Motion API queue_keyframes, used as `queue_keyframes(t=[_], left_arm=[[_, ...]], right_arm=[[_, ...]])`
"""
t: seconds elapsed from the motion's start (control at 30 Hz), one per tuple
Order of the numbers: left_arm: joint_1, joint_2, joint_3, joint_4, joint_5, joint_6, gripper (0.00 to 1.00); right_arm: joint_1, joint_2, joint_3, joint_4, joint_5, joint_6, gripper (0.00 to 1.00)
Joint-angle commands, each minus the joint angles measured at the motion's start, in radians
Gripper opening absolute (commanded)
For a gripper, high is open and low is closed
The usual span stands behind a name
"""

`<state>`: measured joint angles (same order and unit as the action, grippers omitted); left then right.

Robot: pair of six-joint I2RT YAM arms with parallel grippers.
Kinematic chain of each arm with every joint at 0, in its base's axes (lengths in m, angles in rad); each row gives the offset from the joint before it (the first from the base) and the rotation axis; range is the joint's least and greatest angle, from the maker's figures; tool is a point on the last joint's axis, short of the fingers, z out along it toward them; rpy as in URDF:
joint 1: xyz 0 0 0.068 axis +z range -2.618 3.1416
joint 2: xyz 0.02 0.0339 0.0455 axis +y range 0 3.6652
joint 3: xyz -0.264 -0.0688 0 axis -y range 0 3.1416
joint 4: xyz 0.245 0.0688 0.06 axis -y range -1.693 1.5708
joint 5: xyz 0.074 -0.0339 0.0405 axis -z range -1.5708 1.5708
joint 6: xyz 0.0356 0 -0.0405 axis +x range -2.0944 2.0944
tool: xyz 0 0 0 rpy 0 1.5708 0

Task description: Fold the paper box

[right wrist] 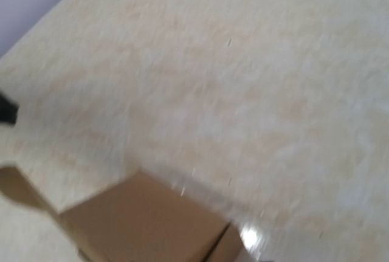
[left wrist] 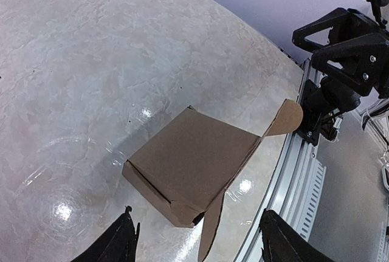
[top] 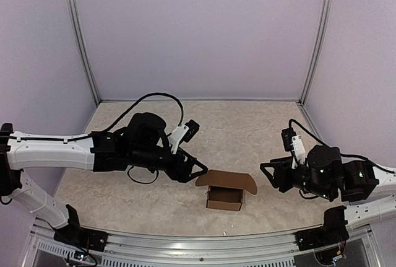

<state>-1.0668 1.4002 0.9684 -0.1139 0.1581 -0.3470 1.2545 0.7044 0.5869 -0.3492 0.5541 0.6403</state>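
The paper box (top: 225, 197) is a small brown cardboard cuboid lying on the marbled table near the front edge. Two rounded flaps stick out from its top, one to the left and one to the right. My left gripper (top: 197, 171) is open just left of it and touches nothing. In the left wrist view the paper box (left wrist: 191, 162) lies ahead of the left gripper (left wrist: 198, 234), whose fingertips (left wrist: 124, 244) stand wide apart. My right gripper (top: 268, 175) hovers to the right of the box, apart from it, with its jaws spread. The blurred right wrist view shows only the paper box (right wrist: 140, 222), not the fingers.
The aluminium rail (top: 204, 241) runs along the table's near edge, close in front of the box. Pale walls with metal corner posts (top: 80, 38) enclose the table. The right gripper (left wrist: 340, 43) shows at the top right of the left wrist view.
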Motion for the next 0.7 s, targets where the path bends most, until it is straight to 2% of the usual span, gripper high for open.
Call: queue_keyframes(t=[0.0, 0.17, 0.4, 0.67], left_arm=[[0.009, 0.059, 0.05, -0.055, 0.053, 0.089, 0.67], [0.01, 0.107, 0.083, -0.048, 0.091, 0.129, 0.65], [0.013, 0.147, 0.122, -0.054, 0.138, 0.164, 0.54], [0.017, 0.205, 0.228, -0.139, 0.204, 0.28, 0.52]], right_arm=[[0.005, -0.009, -0.04, -0.134, -0.114, 0.081, 0.42], [0.006, 0.015, -0.062, -0.17, -0.161, 0.14, 0.42], [0.004, 0.046, -0.111, -0.141, -0.216, 0.179, 0.4], [-0.01, 0.048, -0.156, -0.087, -0.258, 0.183, 0.4]])
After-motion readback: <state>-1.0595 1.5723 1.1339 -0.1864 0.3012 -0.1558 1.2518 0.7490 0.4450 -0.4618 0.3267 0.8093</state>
